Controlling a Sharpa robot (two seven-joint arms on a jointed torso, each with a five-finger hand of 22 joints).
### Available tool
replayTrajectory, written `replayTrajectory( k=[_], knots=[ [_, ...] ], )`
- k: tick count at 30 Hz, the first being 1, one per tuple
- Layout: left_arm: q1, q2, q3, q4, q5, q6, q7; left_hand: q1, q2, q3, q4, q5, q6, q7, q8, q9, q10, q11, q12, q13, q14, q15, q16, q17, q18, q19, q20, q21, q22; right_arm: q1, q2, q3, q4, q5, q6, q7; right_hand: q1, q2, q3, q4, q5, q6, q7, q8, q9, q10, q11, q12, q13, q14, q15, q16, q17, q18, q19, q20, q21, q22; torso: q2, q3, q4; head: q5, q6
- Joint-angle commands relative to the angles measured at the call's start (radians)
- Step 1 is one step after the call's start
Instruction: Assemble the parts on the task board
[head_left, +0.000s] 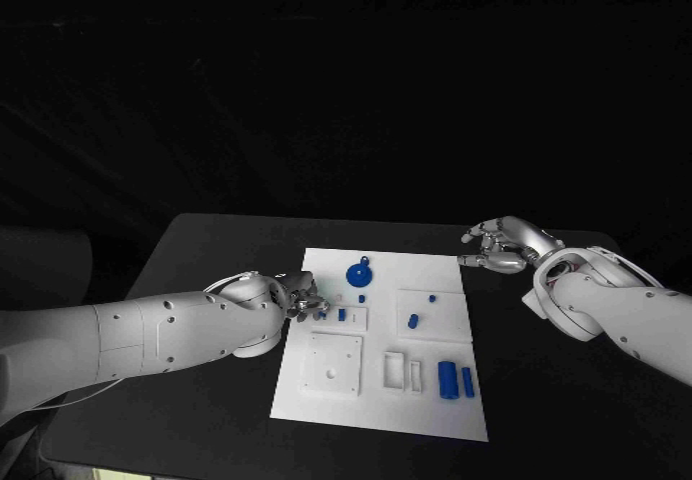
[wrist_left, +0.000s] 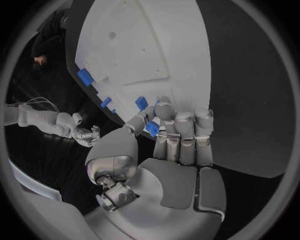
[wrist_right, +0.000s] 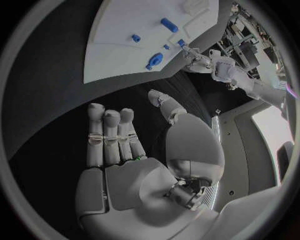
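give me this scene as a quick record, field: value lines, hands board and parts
left hand: at the task board's left edge, pinching a small blue part between thumb and fingers
right hand: over the bare table beyond the board's right edge, fingers apart, holding nothing
task board: white plate, middle of the black table
round blue part: on the board's far side
two blue cylinders: side by side near the board's right edge

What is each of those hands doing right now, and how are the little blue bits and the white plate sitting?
Left hand: at the plate's left edge, pinching a small blue part.
Right hand: holding nothing, fingers apart, over bare table off the plate's far right corner.
White rectangular task board: flat on the black table.
Round blue part with a tab: lying loose on the board.
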Motion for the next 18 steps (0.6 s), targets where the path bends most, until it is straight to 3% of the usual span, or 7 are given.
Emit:
replayTrajectory(
  k=[1, 18],
  knots=[
    [-0.003, 0.003, -0.001, 0.000, -0.007, 0.023, -0.001, 0.003, 0.006, 0.016, -0.001, 0.005, 0.050, -0.043, 0.007, 0.000, 0.026, -0.043, 0.007, 0.001, 0.057, -0.084, 0.006, -0.001, 0.032, 0.004, -0.122, 0.007, 0.019, 0.000, 0.001, 0.000, 0.001, -0.003, 0.007, 0.005, -0.001, 0.007, 0.004, 0.000, 0.005, -0.002, 0.008, 0.005, -0.002, -0.008, -0.001, 0.004, -0.001, -0.007, -0.001, 0.005, -0.001, 0.068, -0.002, 0.002, -0.005, 0.001, 0.000, -0.0002, -0.0002, 0.000, 0.001],
    [-0.004, 0.002, -0.001, 0.010, -0.021, 0.037, -0.005, 0.004, 0.006, 0.017, -0.001, 0.004, 0.049, -0.043, 0.007, 0.001, 0.025, -0.043, 0.008, 0.001, 0.056, -0.084, 0.007, -0.002, 0.033, 0.003, -0.122, 0.008, 0.018, 0.000, 0.002, 0.000, 0.001, -0.003, 0.008, 0.005, -0.001, 0.008, 0.004, 0.000, 0.005, -0.002, 0.008, 0.005, -0.002, -0.008, -0.001, 0.005, -0.002, -0.008, -0.001, 0.005, -0.002, 0.068, -0.002, 0.002, -0.006, 0.002, 0.000, 0.0002, -0.0002, 0.001, 0.000]
  ],
)
